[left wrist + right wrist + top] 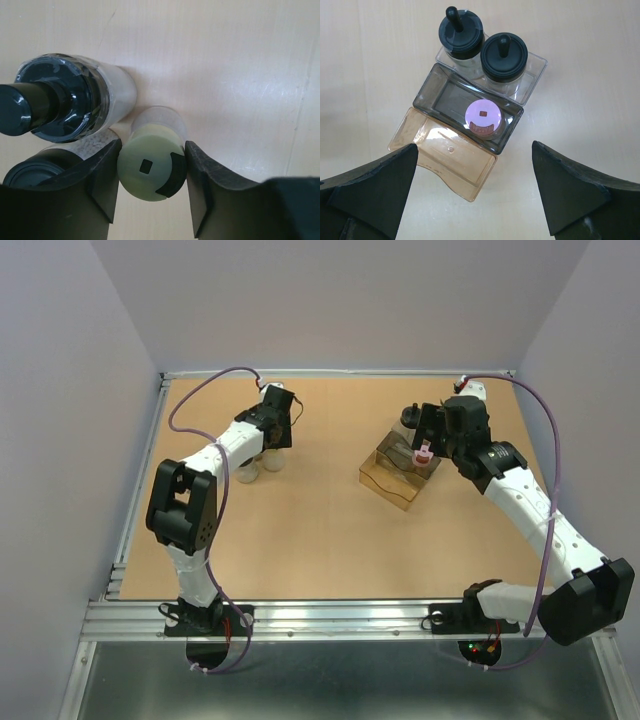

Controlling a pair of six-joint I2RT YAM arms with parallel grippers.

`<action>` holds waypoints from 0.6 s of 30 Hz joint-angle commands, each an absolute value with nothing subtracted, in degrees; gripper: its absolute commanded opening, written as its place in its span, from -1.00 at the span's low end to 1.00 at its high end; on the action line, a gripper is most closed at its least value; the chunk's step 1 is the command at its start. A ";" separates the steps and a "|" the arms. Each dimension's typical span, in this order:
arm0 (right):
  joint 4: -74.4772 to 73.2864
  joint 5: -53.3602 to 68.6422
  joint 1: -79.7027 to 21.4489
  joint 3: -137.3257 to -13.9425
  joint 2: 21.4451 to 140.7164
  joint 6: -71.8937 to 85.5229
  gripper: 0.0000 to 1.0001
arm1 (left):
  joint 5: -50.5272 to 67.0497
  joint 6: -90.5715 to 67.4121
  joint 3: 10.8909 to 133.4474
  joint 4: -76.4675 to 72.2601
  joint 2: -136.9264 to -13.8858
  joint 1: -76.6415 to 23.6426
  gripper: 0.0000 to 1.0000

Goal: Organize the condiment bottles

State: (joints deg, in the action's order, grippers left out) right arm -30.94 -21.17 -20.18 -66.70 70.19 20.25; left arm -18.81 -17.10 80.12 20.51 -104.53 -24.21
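left gripper point(152, 160) closed on the green-capped bottle point(146, 169), fingers against both sides of its cap; bottle upright on the table point(240, 60). just beside it: nozzle-capped bottle point(60, 100), and a flat black-capped bottle point(30, 172) partly behind one finger. right gripper point(474, 150) wide open, holding nothing, above the pink-capped bottle point(483, 116) standing in the grey tray point(440, 95). amber tray point(445, 155) adjoins on one side; clear tray point(535, 70) on the other, with a pair of black-capped bottles point(503, 54).

No readable text, label, brand or number in any view. Only a small dark square and a larger dark curved mark on top of the yellow-green-capped bottle point(147, 170), and similar reddish marks on top of the pink-capped bottle point(483, 116); all plain shapes, without letters or digits.
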 commanded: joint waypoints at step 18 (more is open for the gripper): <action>-32.34 -37.17 -19.78 -64.42 65.04 27.07 1.00 | -9.86 -12.22 110.19 27.77 -108.98 -38.31 -1.00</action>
